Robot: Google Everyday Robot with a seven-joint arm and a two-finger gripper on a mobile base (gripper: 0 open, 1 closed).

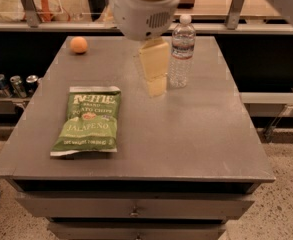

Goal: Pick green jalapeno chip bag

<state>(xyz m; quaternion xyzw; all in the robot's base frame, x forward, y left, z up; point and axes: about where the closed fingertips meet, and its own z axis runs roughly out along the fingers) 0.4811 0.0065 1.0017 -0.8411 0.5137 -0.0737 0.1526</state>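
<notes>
The green jalapeno chip bag [88, 120] lies flat on the grey table [186, 134], at the front left, with white lettering and pale crimped ends. My gripper [154, 73] hangs from the big white arm housing [143, 6] over the table's back middle, its pale yellow fingers pointing down. It is to the right of and behind the bag, well apart from it, and just left of the water bottle [181, 51]. Nothing is in the gripper.
An orange [78, 45] sits at the table's back left corner. The clear water bottle stands upright at the back, right next to the gripper. Several cans [11, 85] stand on a low shelf left of the table. Drawers run below the table's front edge.
</notes>
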